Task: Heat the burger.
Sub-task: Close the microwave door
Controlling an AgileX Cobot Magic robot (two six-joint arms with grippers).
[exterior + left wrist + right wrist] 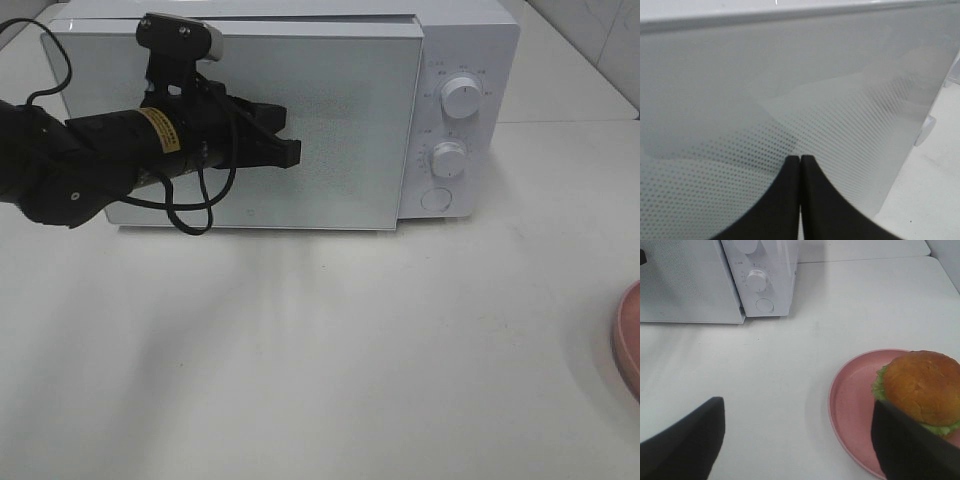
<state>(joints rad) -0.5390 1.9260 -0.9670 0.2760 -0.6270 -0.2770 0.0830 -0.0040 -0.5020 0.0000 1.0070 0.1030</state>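
The burger point(922, 387), with a glossy brown bun and green lettuce frill, sits on a pink plate point(852, 410) in the right wrist view; only the plate's edge point(630, 335) shows at the right border of the high view. My right gripper point(797, 440) is open, its dark fingers point(685, 445) wide apart above the table, one finger in front of the burger's near side. My left gripper point(290, 135) is shut and empty, its tips point(800, 165) right at the slightly open white microwave door point(330, 120).
The white microwave point(465, 40) stands at the back of the white table, with two knobs point(460, 95) and a round button point(436, 199) on its right panel. Bare tabletop point(330, 350) lies in front of it.
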